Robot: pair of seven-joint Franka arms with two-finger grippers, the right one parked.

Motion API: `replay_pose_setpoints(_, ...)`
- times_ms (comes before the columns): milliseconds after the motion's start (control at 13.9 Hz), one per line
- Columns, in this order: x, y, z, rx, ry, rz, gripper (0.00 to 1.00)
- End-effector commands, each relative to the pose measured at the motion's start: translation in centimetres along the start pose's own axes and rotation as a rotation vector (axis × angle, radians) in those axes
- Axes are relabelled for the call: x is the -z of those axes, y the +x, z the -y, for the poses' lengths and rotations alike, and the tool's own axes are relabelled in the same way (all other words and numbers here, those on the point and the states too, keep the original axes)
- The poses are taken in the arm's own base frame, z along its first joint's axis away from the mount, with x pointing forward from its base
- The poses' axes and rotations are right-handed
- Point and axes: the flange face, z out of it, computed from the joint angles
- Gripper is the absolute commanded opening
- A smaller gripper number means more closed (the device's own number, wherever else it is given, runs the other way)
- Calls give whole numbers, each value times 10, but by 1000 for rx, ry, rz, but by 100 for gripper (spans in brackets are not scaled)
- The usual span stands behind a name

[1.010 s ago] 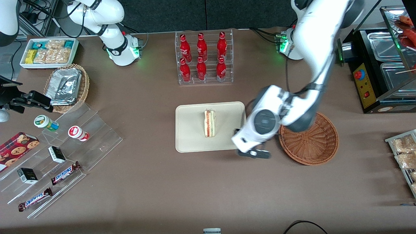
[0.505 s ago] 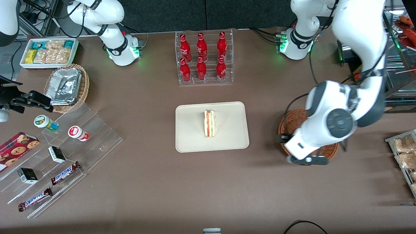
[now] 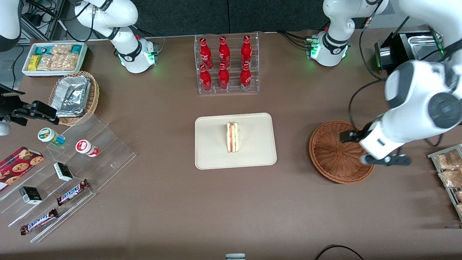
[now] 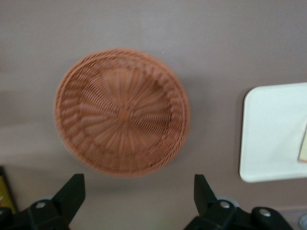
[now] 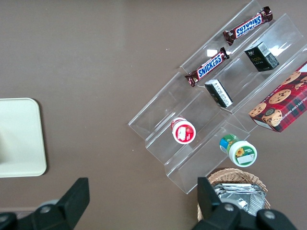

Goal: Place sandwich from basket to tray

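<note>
The sandwich point(image 3: 232, 137), a white wedge with red and green filling, stands on the cream tray point(image 3: 213, 159) in the middle of the table. A sliver of it point(image 4: 303, 143) and part of the tray point(image 4: 268, 134) show in the left wrist view. The brown wicker basket point(image 3: 334, 159) is empty; it also shows in the left wrist view point(image 4: 122, 112). My left gripper point(image 3: 375, 150) is open and empty, held above the table at the basket's rim, on its side toward the working arm's end. Its black fingers point(image 4: 72, 191) stand wide apart.
A clear rack of red cola bottles point(image 3: 225, 63) stands farther from the front camera than the tray. A foil-lined basket point(image 3: 74, 95), a white snack bin point(image 3: 54, 57) and clear steps with snacks point(image 3: 65, 173) lie toward the parked arm's end. A black warmer point(image 3: 415, 72) and packet rack point(image 3: 449, 169) lie toward the working arm's.
My left gripper has swung away from the tray's edge, over the basket, toward the working arm's end of the table. The sandwich has stayed on the tray.
</note>
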Motion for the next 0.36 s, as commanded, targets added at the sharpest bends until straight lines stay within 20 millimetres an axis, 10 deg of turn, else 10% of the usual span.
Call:
replay_pose_setpoints(0, 49, -48, 18, 8, 0, -6, 100)
replay_pose_setpoints(289, 79, -70, 39, 35, 4, -14, 100)
